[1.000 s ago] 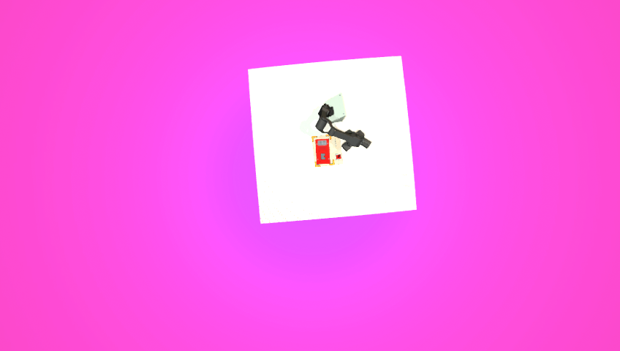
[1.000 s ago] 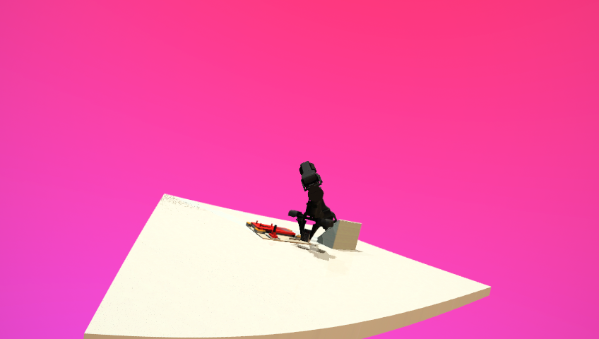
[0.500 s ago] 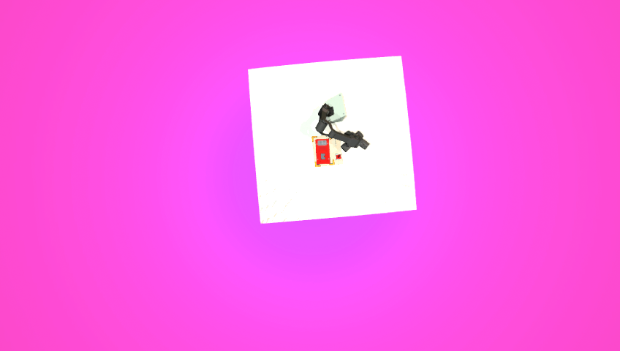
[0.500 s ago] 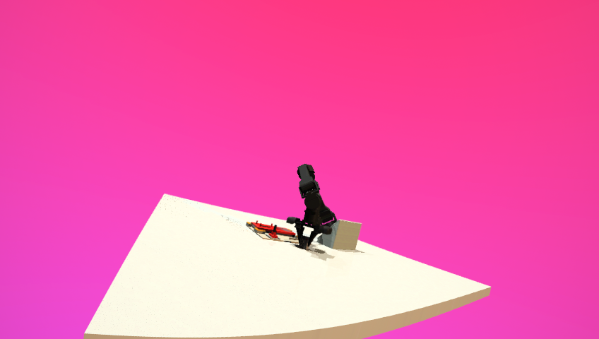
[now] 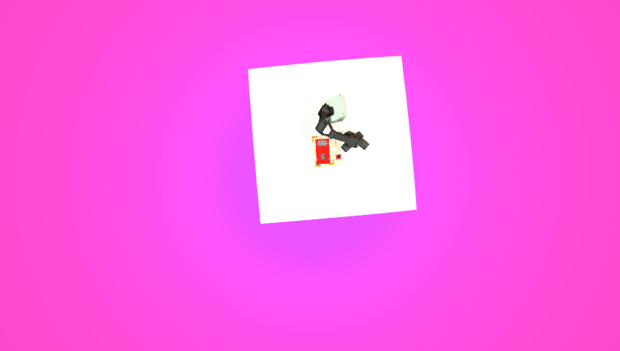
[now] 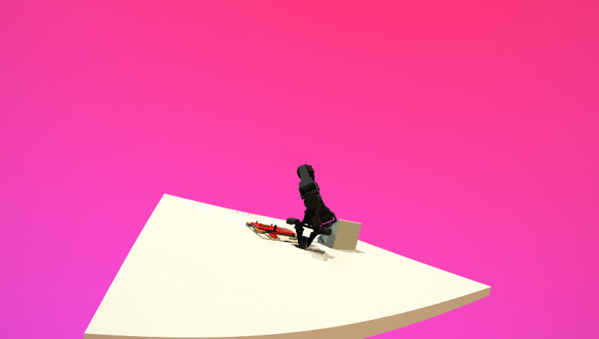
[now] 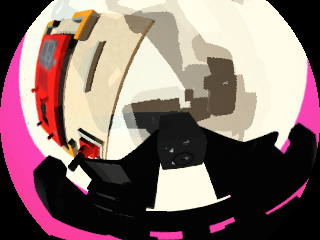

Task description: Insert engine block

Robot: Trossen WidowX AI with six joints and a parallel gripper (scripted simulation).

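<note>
The dark engine block (image 6: 303, 244) (image 7: 182, 142) is between the fingertips of my gripper (image 6: 303, 241), which is shut on it. The block is low, at or just above the white table; I cannot tell whether it touches. In the top view the arm hides the block. The red car body (image 5: 322, 149) (image 6: 268, 228) (image 7: 50, 90) lies on a cream board (image 7: 100, 107) beside my gripper, apart from the block. A small dark and grey spot on the body may be its opening, but the slot and rib are too small to make out.
A small red part with a black peg (image 5: 338, 156) (image 6: 273, 232) (image 7: 89, 149) sits at the board's edge, close to one finger in the wrist view. Orange corner pieces (image 5: 317, 164) (image 7: 84, 25) stand around the body. A pale box (image 5: 340, 106) (image 6: 347, 235) stands beside the arm's base.
</note>
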